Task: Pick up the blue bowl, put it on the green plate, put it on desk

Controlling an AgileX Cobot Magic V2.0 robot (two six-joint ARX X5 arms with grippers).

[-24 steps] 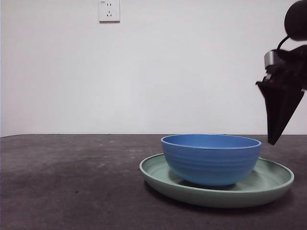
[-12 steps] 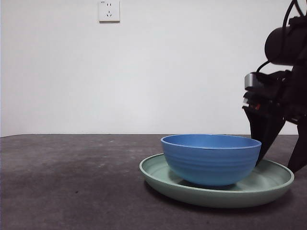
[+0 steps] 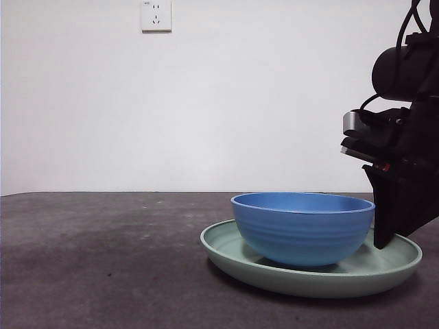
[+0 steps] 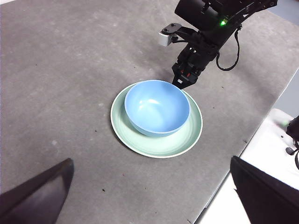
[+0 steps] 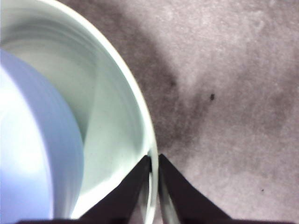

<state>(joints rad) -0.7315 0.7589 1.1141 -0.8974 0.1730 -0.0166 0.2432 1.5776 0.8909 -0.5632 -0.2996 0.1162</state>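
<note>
The flat, dark grey-brown mottled surface (image 3: 103, 274) carries the wide, shallow mint-green glossy plate (image 3: 226, 250), and the ridged, glossy medium-blue round bowl (image 3: 302, 229) sits inside it. At the plate's right edge, the right gripper (image 5: 154, 161) pinches the thin rim between narrowed jaws. Such a one-sided hold could tip the plate, sliding the bowl off. The left gripper (image 4: 149, 196) hangs high above, spread wide.
</note>
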